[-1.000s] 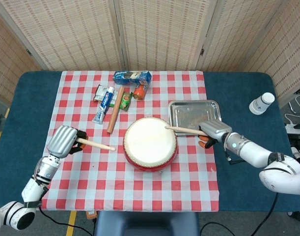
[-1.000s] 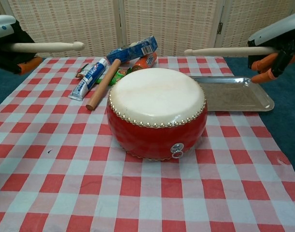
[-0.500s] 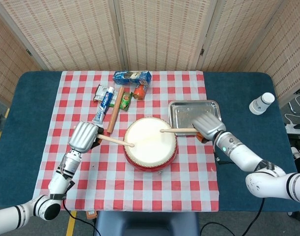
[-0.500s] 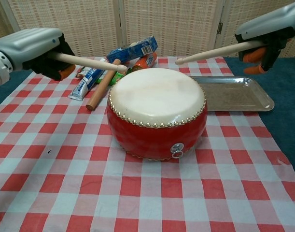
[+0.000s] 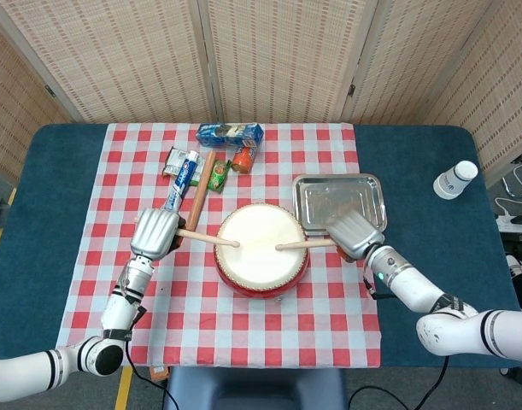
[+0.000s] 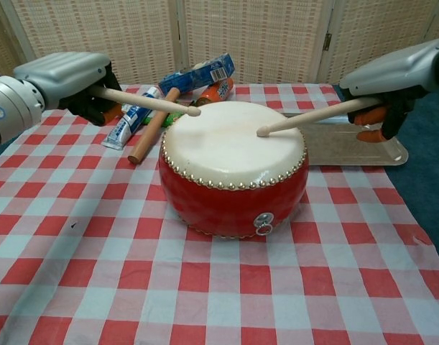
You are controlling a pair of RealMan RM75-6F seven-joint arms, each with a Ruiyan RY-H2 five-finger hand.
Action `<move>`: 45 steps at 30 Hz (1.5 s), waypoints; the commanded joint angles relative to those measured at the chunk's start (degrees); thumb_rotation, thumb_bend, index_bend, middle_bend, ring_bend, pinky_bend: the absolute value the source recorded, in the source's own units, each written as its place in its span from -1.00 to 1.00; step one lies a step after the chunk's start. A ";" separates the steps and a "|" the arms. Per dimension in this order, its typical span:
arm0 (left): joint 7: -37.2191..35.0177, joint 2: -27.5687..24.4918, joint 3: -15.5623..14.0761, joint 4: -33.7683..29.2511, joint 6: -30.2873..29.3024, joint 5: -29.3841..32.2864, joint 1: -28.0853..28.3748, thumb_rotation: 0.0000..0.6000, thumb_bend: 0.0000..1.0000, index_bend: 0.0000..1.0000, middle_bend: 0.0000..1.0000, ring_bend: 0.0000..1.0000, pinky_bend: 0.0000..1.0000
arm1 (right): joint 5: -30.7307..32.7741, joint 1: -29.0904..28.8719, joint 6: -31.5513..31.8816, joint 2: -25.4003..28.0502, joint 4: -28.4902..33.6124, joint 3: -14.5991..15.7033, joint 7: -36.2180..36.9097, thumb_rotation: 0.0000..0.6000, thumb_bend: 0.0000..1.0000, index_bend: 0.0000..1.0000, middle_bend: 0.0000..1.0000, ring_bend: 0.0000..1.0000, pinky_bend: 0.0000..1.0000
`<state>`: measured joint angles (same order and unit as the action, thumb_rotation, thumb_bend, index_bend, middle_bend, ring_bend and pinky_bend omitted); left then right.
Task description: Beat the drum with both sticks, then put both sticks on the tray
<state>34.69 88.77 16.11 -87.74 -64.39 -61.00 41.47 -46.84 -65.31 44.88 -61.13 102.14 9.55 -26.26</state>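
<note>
1. A red drum with a pale skin stands in the middle of a red-and-white checked cloth on a blue tabletop.
2. The left robot hand is closed around a wooden stick. The stick's tip sits over the left part of the drum skin.
3. The right robot hand is closed around the other stick, which slopes down so its tip is at or just above the skin.
4. The metal tray lies just beyond the right robot hand, beside the drum.
5. Risk, as a judgement: a hard or off-centre strike could slide the light drum, or the left stick could catch the studded rim and twist in the grip.
6. Risk: swinging the left stick over to the tray could clip the drum or the clutter behind it.
7. Behind the drum lie a toothpaste tube, a rolling pin and a blue box. Their printing is too small to read.
8. A white cup lies well apart on the right.
</note>
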 commanded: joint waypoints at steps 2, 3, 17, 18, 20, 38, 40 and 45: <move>2.13 3.35 -1.43 3.00 0.23 1.01 1.28 1.00 0.66 1.00 1.00 1.00 1.00 | -2.36 1.64 2.76 0.94 1.32 -2.75 1.41 1.00 -0.16 1.00 1.00 1.00 1.00; 2.91 3.86 -1.81 3.60 0.50 1.34 1.55 1.00 0.66 1.00 1.00 1.00 1.00 | -2.96 2.00 3.22 1.18 1.55 -3.39 1.98 1.00 -0.16 1.00 1.00 1.00 1.00; -2.77 -1.17 1.12 -2.26 -1.04 3.14 0.39 1.00 0.66 1.00 1.00 1.00 1.00 | 0.58 2.27 -0.67 -3.25 -2.79 -3.53 -3.09 1.00 -0.16 1.00 1.00 1.00 1.00; -2.73 -0.98 0.82 -2.00 -0.56 3.40 0.56 1.00 0.66 1.00 1.00 1.00 1.00 | -0.16 2.67 0.32 -2.97 -2.31 -4.33 -2.40 1.00 -0.16 1.00 1.00 1.00 1.00; -2.00 0.28 -0.27 -0.64 0.49 3.99 1.13 1.00 0.66 1.00 1.00 1.00 1.00 | -2.69 3.86 2.59 -1.75 -0.82 -6.21 -0.20 1.00 -0.16 1.00 1.00 1.00 1.00; -1.98 -1.87 -0.36 -2.92 -2.86 2.43 0.91 1.00 0.65 1.00 1.00 1.00 1.00 | -4.83 6.12 0.38 -3.44 -3.63 -8.07 0.58 1.00 -0.16 1.00 1.00 1.00 1.00; -1.22 -0.52 -1.20 -1.62 -1.90 3.36 1.31 1.00 0.66 1.00 1.00 1.00 1.00 | -6.94 7.07 2.28 -2.11 -2.10 -9.58 2.54 1.00 -0.16 1.00 1.00 1.00 1.00; 4.66 3.63 -4.03 4.36 0.27 6.23 2.97 1.00 0.65 1.00 1.00 1.00 1.00 | -9.51 8.56 2.89 0.75 -0.17 -11.17 5.33 1.00 -0.16 1.00 1.00 1.00 1.00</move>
<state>36.42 90.48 13.54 -85.72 -65.10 -56.20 43.52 -55.88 -57.18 47.73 -60.86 101.55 -1.32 -21.36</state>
